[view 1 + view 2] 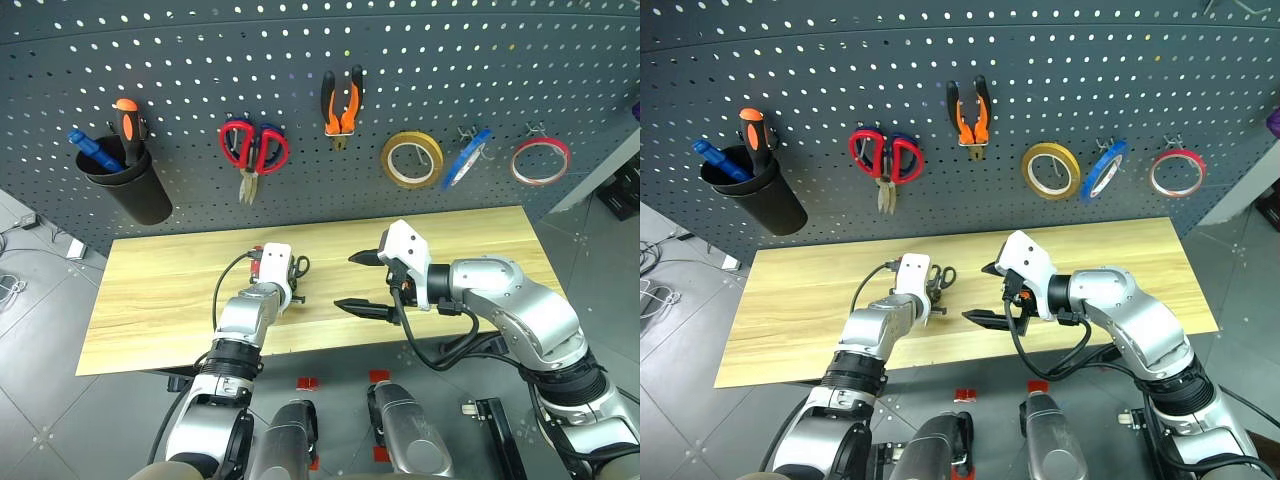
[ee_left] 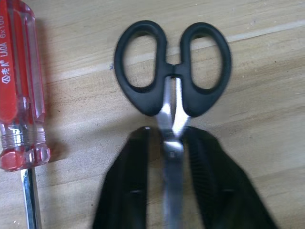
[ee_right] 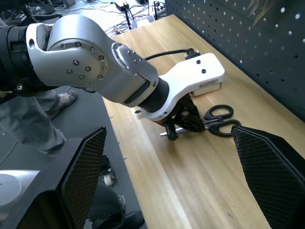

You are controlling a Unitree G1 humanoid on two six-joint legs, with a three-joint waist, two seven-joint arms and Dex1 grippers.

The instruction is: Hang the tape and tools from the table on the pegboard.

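The small black-handled scissors lie flat on the light wood table, handles pointing away from my left gripper, which is open astride their blades just below the pivot. Beside them lies the slim red-handled screwdriver. My right gripper hovers open above the table's middle, pointing toward the left gripper and the scissors, with nothing between its fingers. On the dark grey pegboard hang the orange-and-black pliers and the blue tape.
Also on the pegboard hang red-handled scissors, a yellow roll, a thin red roll, and a black cup holding an orange-handled screwdriver. The table's front edge runs just under both arms.
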